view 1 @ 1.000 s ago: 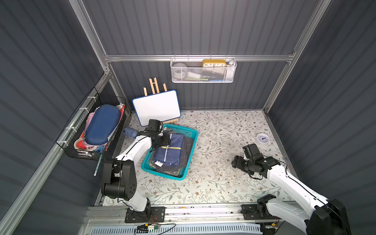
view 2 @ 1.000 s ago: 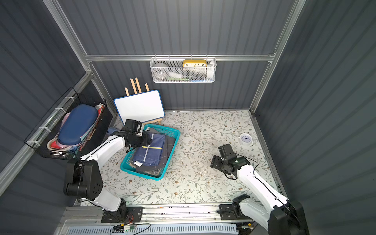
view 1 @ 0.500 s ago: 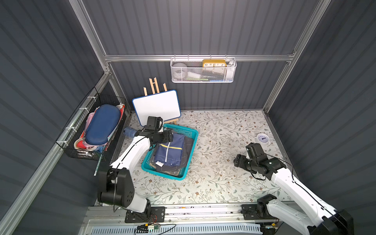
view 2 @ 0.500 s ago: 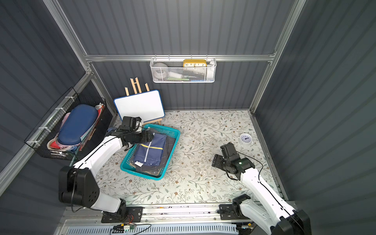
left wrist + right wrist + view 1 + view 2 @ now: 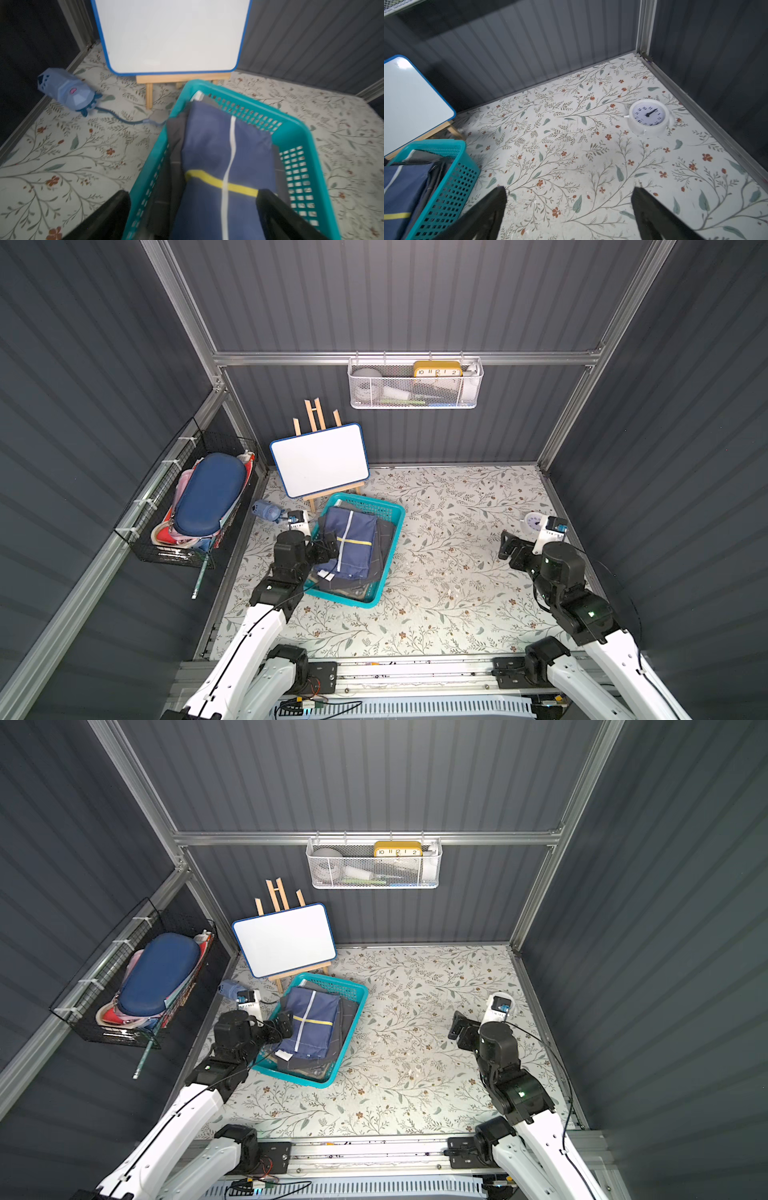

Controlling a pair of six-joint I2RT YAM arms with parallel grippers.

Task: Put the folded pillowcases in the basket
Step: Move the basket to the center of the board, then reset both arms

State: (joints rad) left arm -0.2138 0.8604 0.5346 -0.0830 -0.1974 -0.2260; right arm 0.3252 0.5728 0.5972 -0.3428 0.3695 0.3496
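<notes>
Pillowcase (image 5: 351, 543): folded, navy, lying inside the teal basket (image 5: 357, 603) on darker cloth.
Left gripper (image 5: 193, 207): spread and empty, astride the basket's rim.
Right gripper (image 5: 513, 549): spread above bare mat (image 5: 449, 572), near the clock (image 5: 533, 522).
Open room: broad mat between basket and right arm; whiteboard (image 5: 320, 460) crowds the far rim.
</notes>
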